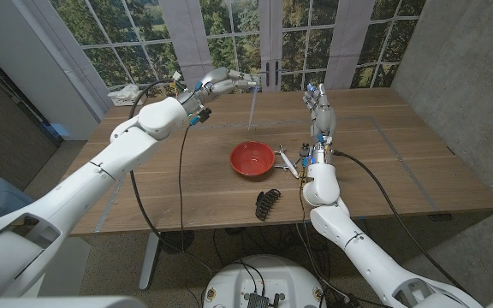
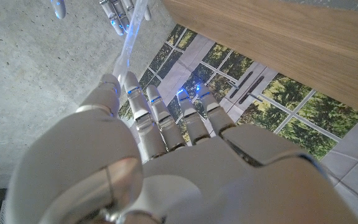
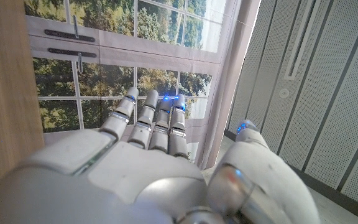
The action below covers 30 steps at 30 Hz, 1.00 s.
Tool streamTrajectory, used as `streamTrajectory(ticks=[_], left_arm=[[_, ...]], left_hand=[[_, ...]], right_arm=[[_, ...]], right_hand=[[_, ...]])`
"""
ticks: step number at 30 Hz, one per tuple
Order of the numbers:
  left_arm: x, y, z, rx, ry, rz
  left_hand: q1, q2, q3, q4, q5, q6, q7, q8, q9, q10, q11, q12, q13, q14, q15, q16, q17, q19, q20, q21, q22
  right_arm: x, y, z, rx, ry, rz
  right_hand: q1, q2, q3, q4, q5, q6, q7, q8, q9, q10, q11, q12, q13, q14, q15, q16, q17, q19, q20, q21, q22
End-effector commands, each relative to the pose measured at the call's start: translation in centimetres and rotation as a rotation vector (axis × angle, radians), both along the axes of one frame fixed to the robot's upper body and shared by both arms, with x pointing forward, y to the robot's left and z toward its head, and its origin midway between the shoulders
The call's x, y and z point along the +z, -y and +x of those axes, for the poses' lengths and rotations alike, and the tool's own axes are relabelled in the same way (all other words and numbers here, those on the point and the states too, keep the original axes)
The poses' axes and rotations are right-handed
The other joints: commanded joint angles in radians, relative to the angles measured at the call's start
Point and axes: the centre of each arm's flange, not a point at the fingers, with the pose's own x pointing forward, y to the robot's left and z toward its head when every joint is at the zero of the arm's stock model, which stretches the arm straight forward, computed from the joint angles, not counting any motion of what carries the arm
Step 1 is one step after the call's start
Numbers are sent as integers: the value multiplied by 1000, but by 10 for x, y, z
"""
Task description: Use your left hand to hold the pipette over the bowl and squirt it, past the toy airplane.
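Wooden desk [image 1: 187,171] before a wall of paned windows [image 1: 221,34], with both robot arms reaching in over it. The left arm [image 1: 101,162] extends from the near left corner toward the far middle of the desk and is raised above the surface. The right arm [image 1: 349,231] comes in from the near right corner, its forearm standing close to the right of the bowl. The red bowl [image 1: 252,158] sits near the middle of the desk, upright, with nothing seen inside it. The left hand [image 1: 219,83] is held high over the far part of the desk, its fingers [image 2: 143,112] closed on the upper end of the pipette [image 1: 253,107], a thin translucent tube that hangs down from the hand and ends above the desk, just beyond the far rim of the bowl. The right hand [image 1: 319,109] stands upright beyond and to the right of the bowl, fingers [image 3: 151,121] extended side by side and holding nothing. A black ridged object [image 1: 266,204] lies on the desk nearer the robot than the bowl. The toy airplane [image 1: 287,162], small and white, lies just beside the bowl's right rim, between the bowl and the right forearm.
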Motion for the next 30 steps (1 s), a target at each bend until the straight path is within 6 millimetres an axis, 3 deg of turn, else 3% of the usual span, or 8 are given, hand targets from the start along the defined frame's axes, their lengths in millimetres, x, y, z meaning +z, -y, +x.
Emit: streamTrajectory(ticks=[1,9,30], left_arm=[[-1,0,-14,88,126,52],[-2,1,-18,117,175,65],[-2,6,-23,148,237,95]], left_hand=[[-2,3,4,2,-6,2,-2,-3,0,7,-2,-1,4,8,-120,-2,1,2,-3,0,3],[-5,2,4,2,-6,5,-22,-4,0,8,-3,-2,4,13,-126,-1,1,4,-4,1,2],[1,5,10,0,-5,32,-36,1,1,22,-5,1,4,18,-135,0,0,9,-8,1,2]], right_arm=[[-3,17,-10,32,37,66],[-9,22,-19,80,78,104],[-20,22,-31,165,171,188]], right_hand=[[-4,2,1,-7,-2,4,5,-5,1,1,4,-4,-2,-1,1,-4,3,-7,4,-2,4],[-7,4,1,-12,-2,6,4,-8,0,2,6,-6,-5,0,-1,-5,2,-8,5,-2,4],[-13,7,2,-20,-3,17,4,-13,-1,12,4,-5,-13,0,-3,-8,0,-6,7,-1,4]])
